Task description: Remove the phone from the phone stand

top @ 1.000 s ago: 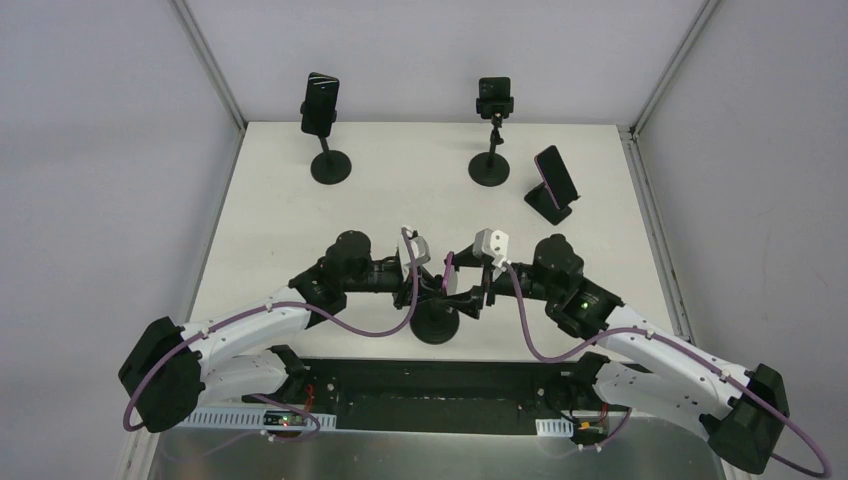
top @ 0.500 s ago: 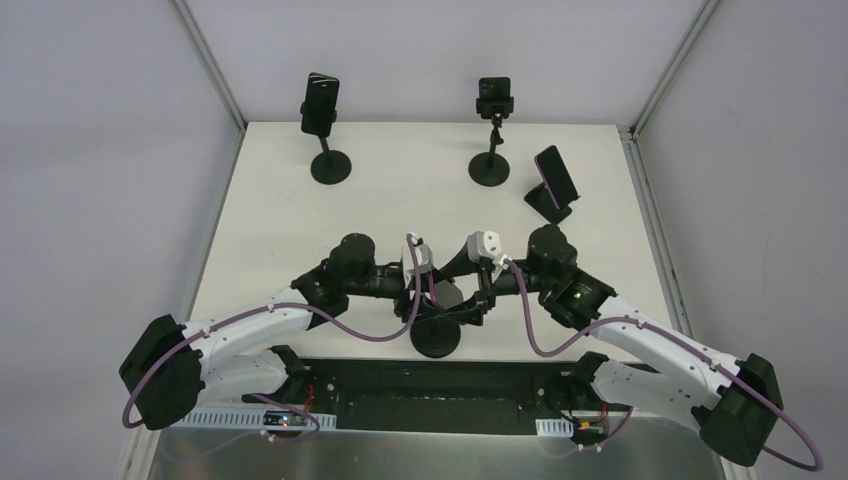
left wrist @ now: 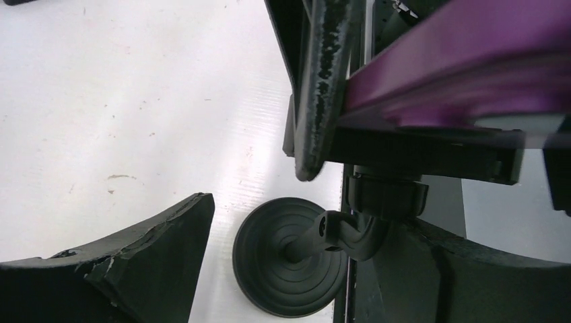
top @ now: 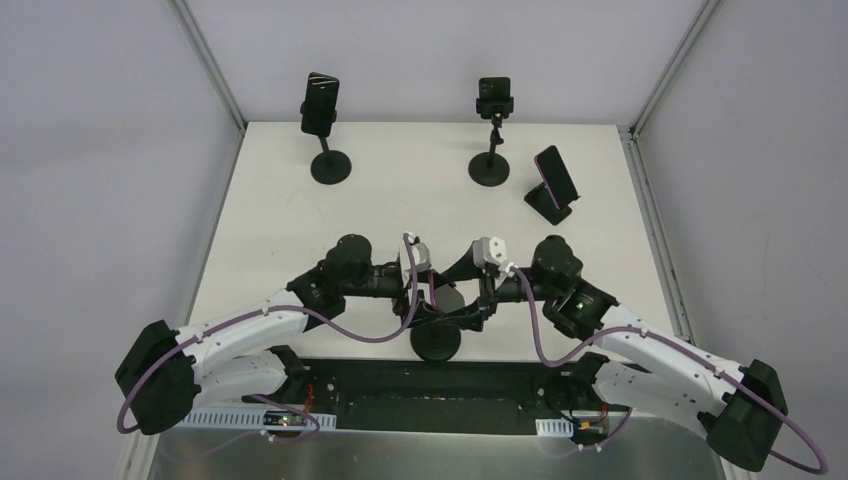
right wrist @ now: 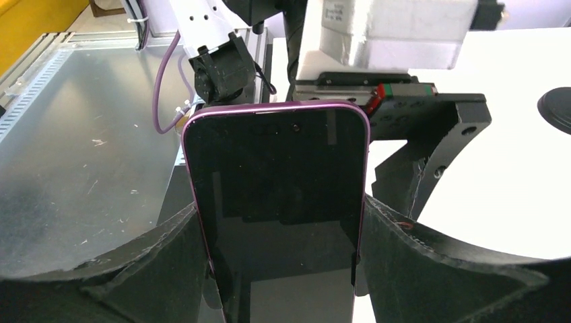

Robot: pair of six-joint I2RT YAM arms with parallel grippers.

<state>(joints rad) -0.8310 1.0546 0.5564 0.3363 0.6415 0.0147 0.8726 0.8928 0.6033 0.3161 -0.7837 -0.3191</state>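
The right gripper [right wrist: 279, 282] is gripping the purple-edged phone [right wrist: 277, 202] by its two long sides, at the near middle of the table [top: 270, 220]. The phone is sitting against the cradle of the phone stand [left wrist: 289, 269], whose round base is resting by the near edge. The left gripper [top: 422, 300] is reaching in from the left, its jaws gaping wide around the stand's stem without touching it.

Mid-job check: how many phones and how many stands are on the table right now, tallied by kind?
Phones: 4 (back-left phone, back-centre phone, right phone, near phone)
Stands: 4 (back-left stand, back-centre stand, right stand, near stand)
Total: 8
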